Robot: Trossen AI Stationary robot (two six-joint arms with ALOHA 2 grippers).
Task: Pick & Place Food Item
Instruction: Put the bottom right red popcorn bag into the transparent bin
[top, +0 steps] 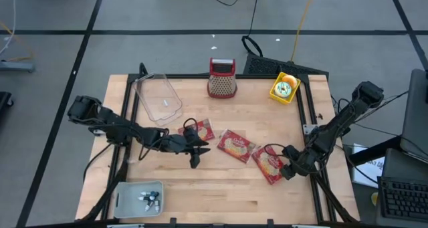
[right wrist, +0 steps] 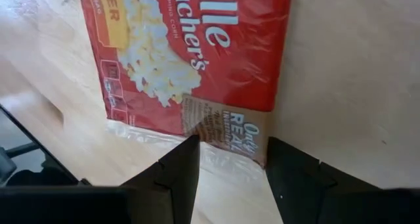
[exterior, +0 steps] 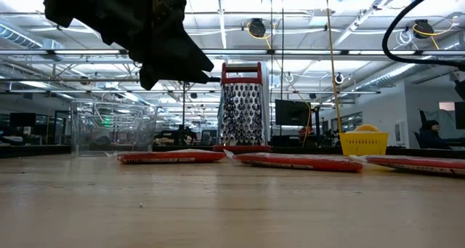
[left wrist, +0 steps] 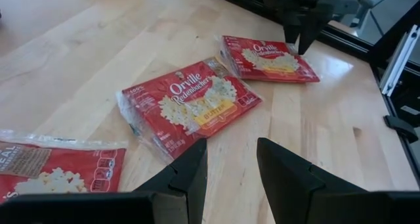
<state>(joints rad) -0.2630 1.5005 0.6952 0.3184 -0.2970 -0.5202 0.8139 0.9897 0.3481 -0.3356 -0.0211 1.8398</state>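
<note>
Three red popcorn packets lie flat on the wooden table: a left one [top: 200, 130], a middle one [top: 235, 146] and a right one [top: 269, 164]. My left gripper [top: 195, 154] hovers open above the table, just near of the left packet, and points at the middle packet [left wrist: 190, 106]. My right gripper [top: 289, 169] is open and tipped down at the right packet's right end. Its fingers stand on either side of that packet's clear sealed edge [right wrist: 226, 145]. My right gripper's open fingers straddle a corner of the right packet's sealed end [right wrist: 230, 135], coming from above and slanting down. Whether they touch it, I cannot tell. The packet lies flat on the table.
A clear plastic tub [top: 157, 97], a red-topped metal grater [top: 222, 77] and a yellow basket [top: 284, 87] stand along the far edge. A small grey tray [top: 139, 198] sits at the near left. Bare wood lies near of the packets.
</note>
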